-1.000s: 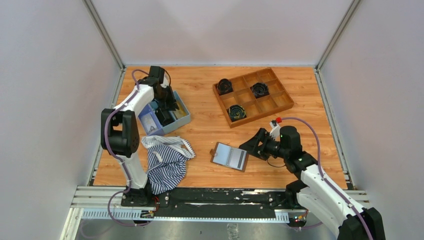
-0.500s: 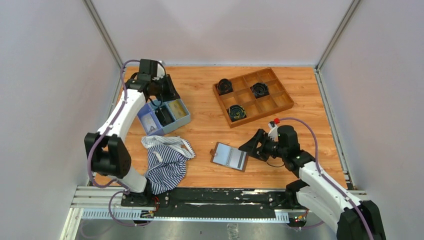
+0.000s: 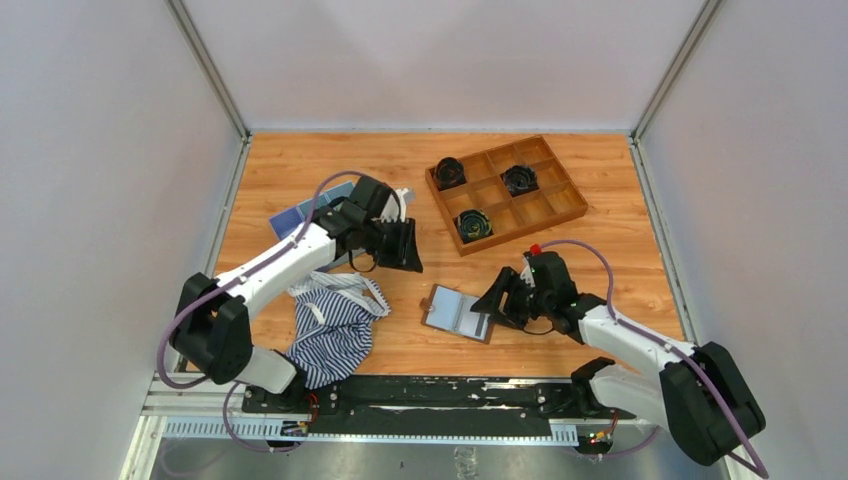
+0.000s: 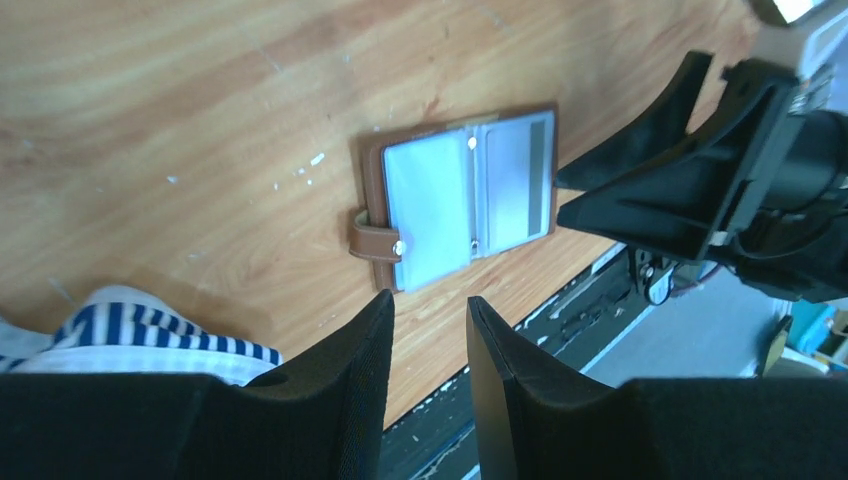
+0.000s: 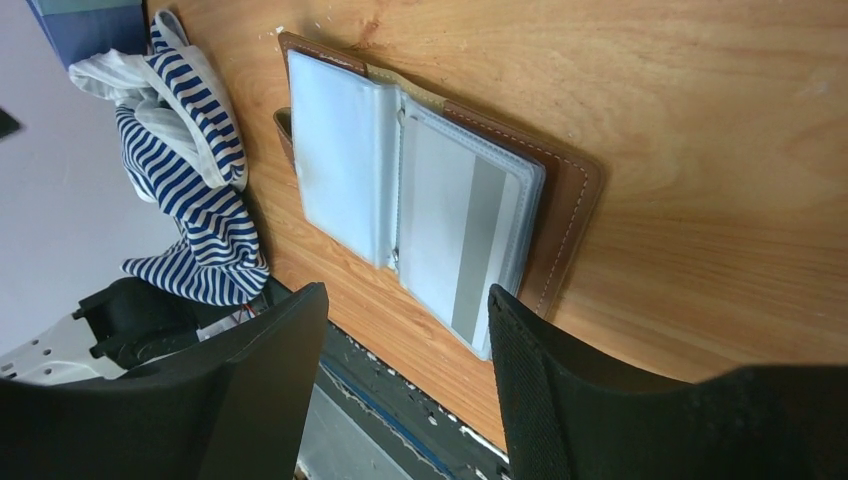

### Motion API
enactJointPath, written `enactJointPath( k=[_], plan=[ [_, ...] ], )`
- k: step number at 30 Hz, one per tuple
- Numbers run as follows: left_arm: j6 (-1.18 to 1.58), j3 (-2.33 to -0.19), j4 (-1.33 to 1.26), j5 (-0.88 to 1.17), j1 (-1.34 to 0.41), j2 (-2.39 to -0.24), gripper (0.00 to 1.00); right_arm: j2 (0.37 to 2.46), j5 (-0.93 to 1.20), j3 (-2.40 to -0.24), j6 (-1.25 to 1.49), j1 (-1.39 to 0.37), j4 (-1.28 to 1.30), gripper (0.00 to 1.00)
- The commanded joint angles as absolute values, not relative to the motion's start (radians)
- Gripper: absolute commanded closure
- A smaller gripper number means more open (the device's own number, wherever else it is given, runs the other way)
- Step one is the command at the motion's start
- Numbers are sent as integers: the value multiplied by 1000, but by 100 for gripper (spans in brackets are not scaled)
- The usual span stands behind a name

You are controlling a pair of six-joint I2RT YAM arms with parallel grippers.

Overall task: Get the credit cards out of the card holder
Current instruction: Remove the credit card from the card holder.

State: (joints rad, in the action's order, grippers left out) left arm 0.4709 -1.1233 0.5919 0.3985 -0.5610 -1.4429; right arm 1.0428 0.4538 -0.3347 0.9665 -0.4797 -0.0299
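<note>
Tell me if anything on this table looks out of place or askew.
The striped cloth lies crumpled at the near edge of the table, spilling over onto the black rail. The card holder lies open and slanted to that edge, though that fits the job. Nothing looks damaged or spilled.

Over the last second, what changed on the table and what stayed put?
The left tool swung away from the blue tray at the far left toward the table's middle, and now hangs open and empty, facing the card holder. The right tool edged slightly nearer its right edge, open, gripping nothing. The card holder, striped cloth and wooden tray stayed in place.
</note>
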Motion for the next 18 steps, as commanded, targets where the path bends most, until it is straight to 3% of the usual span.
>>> enactJointPath(
  k=[1,18],
  plan=[
    [532,-1026,455,448,-603,-1484,63,1076,403,-370,981,-520,-75,36],
    [578,-916,266,479,-692,-1670,64,1079,357,-347,986,-534,-52,37]
  ],
)
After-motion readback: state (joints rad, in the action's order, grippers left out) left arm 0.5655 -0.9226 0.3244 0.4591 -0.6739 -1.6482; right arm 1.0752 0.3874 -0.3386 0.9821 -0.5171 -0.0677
